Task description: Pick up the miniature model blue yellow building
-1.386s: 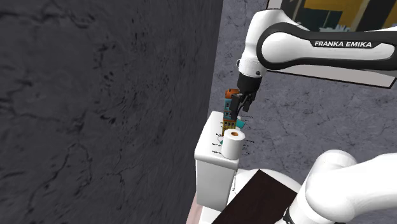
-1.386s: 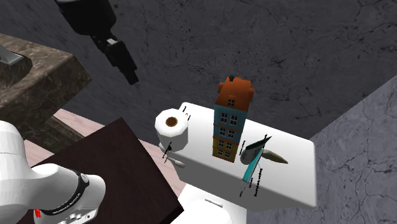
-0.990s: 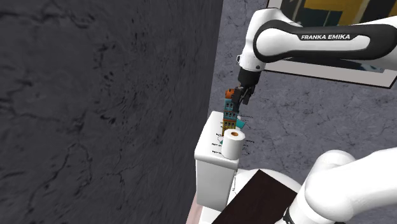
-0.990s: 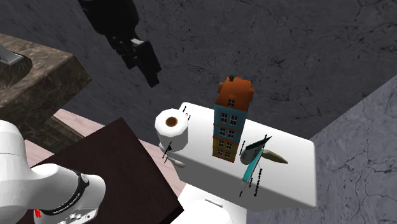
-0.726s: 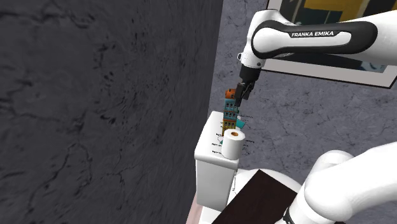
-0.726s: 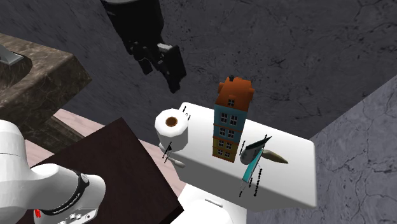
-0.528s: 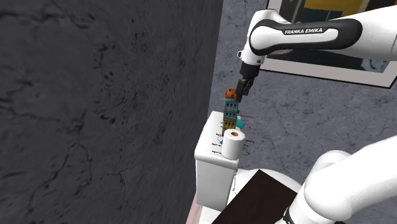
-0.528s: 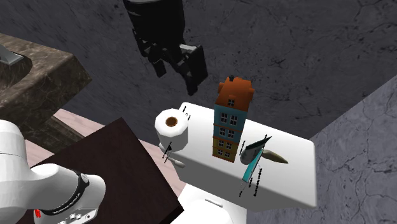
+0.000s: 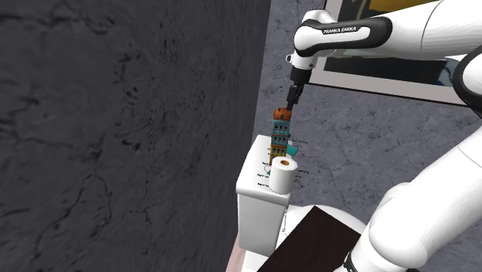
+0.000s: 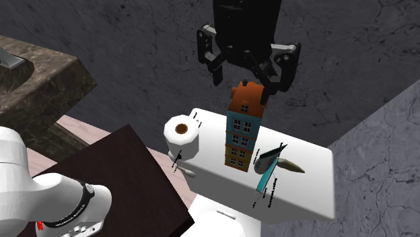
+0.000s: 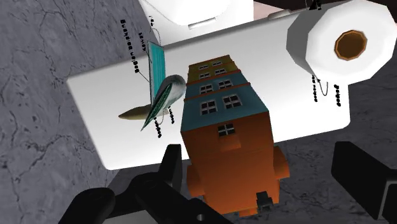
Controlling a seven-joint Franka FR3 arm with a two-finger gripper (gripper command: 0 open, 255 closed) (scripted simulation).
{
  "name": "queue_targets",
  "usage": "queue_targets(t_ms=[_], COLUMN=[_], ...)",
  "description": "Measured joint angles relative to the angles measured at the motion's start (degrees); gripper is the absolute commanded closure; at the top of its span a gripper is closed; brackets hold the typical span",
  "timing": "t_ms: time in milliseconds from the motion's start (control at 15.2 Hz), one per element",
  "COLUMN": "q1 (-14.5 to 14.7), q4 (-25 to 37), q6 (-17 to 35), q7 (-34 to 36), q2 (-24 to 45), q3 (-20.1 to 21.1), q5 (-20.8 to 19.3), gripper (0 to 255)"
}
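End effector [image 10: 249, 82], black, two-fingered and spread wide, had swung in over the orange-roofed blue-and-yellow miniature building [image 10: 241, 128], ready to descend

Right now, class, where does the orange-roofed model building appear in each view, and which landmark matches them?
Shoulder view: model building right of centre, just behind the toilet roll.
Second exterior view: model building at centre, toilet roll to its left.
Wrist view: model building roof-first inside the open gripper, toilet roll beyond.
Shared landmark: the toilet roll.
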Motion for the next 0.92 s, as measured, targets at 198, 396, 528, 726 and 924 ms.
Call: queue_targets(t_ms=[198,396,528,726,924], q1=[-0.1,-0.2,-0.2,-0.2,-0.2], q4=[-0.1,-2.3,-3.7,-4.1,-4.1], q6=[1.4,3.8,5.2,5.8,5.8], q7=[-1.3,-1.4,-1.3,-1.3,-1.3], q2=[1.2,1.4,1.4,1.4,1.4], q3=[-0.6,-0.9,-0.9,-0.9,-0.9], q5=[0.1,0.1,0.0,0.0,0.1], gripper=[0,0,0,255,255])
